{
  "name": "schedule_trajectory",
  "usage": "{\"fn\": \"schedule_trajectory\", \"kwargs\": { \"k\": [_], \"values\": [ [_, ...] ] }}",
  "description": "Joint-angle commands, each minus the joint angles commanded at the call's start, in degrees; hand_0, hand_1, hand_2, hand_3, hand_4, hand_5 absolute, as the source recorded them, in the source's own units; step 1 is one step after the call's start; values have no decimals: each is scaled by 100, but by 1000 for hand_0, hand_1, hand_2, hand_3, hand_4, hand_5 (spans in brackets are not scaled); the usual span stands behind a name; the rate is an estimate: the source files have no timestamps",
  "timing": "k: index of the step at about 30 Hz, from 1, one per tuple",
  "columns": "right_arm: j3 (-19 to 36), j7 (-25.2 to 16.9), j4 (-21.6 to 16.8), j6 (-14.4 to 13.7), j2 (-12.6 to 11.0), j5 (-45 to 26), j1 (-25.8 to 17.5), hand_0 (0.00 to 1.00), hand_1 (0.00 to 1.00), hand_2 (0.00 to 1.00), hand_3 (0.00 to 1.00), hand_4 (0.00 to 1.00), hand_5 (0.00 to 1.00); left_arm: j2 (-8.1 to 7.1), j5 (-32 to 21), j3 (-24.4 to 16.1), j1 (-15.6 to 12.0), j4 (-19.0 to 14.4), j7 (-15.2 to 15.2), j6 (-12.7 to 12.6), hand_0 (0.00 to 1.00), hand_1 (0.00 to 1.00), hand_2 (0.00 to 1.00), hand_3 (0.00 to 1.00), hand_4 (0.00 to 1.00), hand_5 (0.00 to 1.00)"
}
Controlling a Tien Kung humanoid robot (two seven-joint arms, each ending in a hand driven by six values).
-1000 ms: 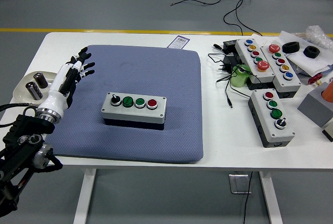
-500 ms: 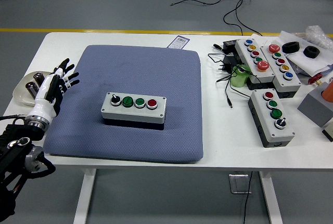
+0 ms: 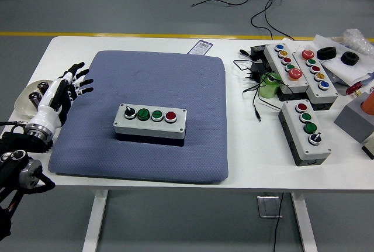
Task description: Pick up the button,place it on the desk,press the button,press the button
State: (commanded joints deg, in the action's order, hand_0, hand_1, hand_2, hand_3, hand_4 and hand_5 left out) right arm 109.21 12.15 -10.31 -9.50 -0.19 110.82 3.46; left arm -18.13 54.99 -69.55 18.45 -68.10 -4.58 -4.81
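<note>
The button box (image 3: 150, 121) sits flat on the blue mat (image 3: 140, 117), near the middle, its long side running left to right. Four controls line its top: a black knob at the left end, then two green buttons, then a red button (image 3: 170, 116) at the right end. Placing looks done, so the step in hand is, as I judge it, the pressing.

Your left hand (image 3: 61, 90) hangs over the left edge of the mat, well apart from the box, fingers spread wide and holding nothing. Behind it, a shallow dish (image 3: 23, 101) rests on the desk (image 3: 146, 44); it holds dark cylinders.

To press well, bring the hand rightward across the mat and come down from above, not from the side, so the box does not slide on the soft padding. Tuck the other fingers and lead with one fingertip, centred on the chosen cap. The two green buttons sit just beside each other, so a broad touch could catch both. Press straight down and lift clear before the second press.

The other button boxes (image 3: 304, 82) at the right of the desk are not your target.
</note>
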Motion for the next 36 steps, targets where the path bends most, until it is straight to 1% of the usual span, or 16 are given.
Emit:
{"fn": "schedule_trajectory", "kwargs": {
  "k": [6,14,19,24,27,36],
  "values": [
    [18,4,0,-1,2,5,-6,526,657,706,623,304,156,-60,86,-28,49,-53,67,166,700,797,904,921,584,998],
    [36,0,0,0,-1,19,-23,527,657,706,623,305,157,-131,136,-67,110,-139,122,224,703,800,903,928,586,998],
    [29,5,0,0,0,20,-31,527,657,706,623,304,156,-119,155,-79,182,-94,110,186,705,800,904,927,585,998],
    [5,1,0,0,0,35,-26,536,656,705,623,304,156,-151,196,-134,136,-163,99,164,708,801,899,919,591,998],
    [-43,-4,0,8,-4,12,-4,536,656,705,623,304,156,-170,148,-189,108,-157,94,90,708,801,899,919,591,998],
    [-47,-37,0,12,-24,11,105,552,658,705,623,304,155,-202,115,-306,159,-266,50,-18,718,813,900,913,598,998]
  ]
}}
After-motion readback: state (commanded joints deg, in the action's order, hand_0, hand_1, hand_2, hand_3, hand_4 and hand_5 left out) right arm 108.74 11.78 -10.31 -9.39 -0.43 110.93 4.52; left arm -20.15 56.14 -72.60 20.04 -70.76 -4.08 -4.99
